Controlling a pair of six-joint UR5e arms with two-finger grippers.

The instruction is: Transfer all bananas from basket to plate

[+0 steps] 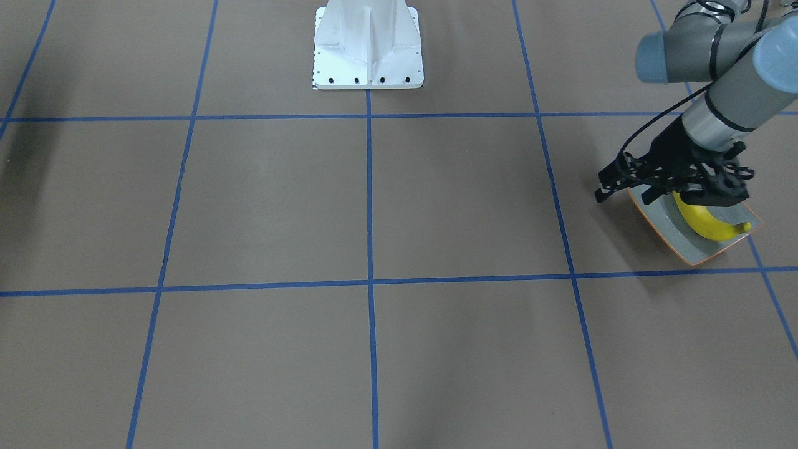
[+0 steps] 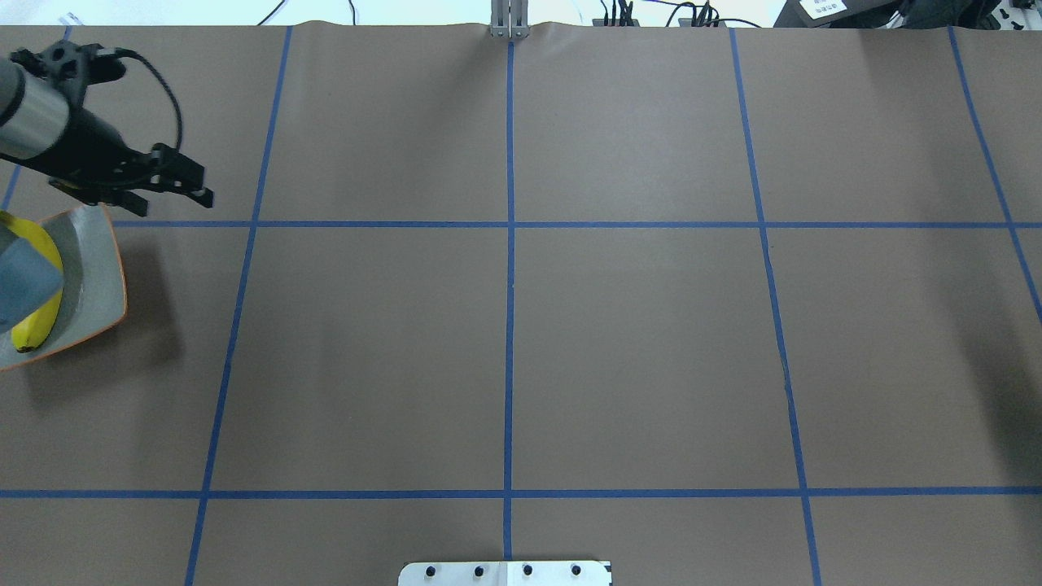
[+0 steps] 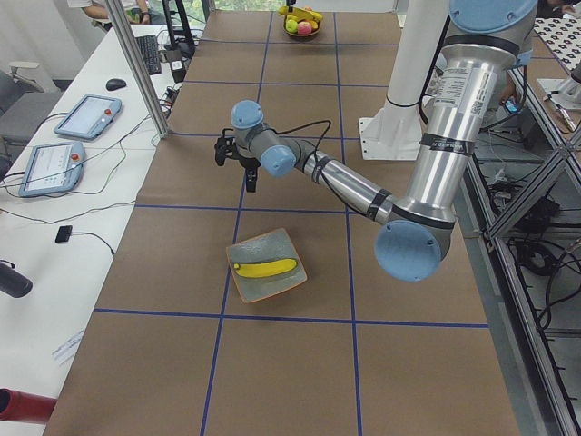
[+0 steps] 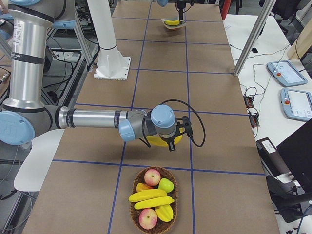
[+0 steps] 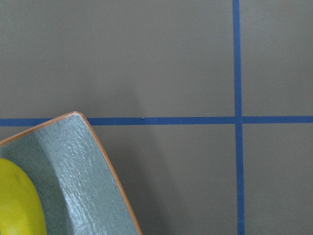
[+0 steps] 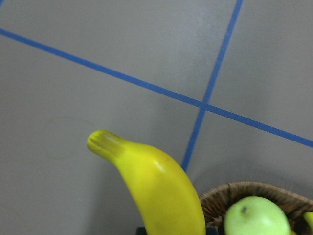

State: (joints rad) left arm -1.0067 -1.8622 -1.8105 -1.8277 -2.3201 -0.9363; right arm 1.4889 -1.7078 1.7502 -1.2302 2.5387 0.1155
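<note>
Carried banana (image 6: pixel 156 191) fills your right-wrist view, clamped by the right gripper (image 4: pixel 168 142) just beside the basket (image 6: pixel 230 192), likely plate-bound. Well apart from the basket, your left gripper (image 2: pixel 173 202) hangs spread and empty by the plate (image 2: pixel 91 268), plated banana (image 3: pixel 265 268) resting inside.

The bench (image 2: pixel 635 350) wears a brown sheet, squared off by blue tape lines (image 2: pixel 510 325). At one end lie a red apple (image 4: pixel 152 176), a green apple (image 4: pixel 166 185) and a second reddish apple (image 4: pixel 148 218). A white side bench (image 3: pixel 54 272) (running alongside) carries one teach pendant (image 3: pixel 88 115), another pendant (image 3: pixel 47 167) near it, a keyboard (image 3: pixel 150 54) and a mouse (image 3: pixel 115 84).
</note>
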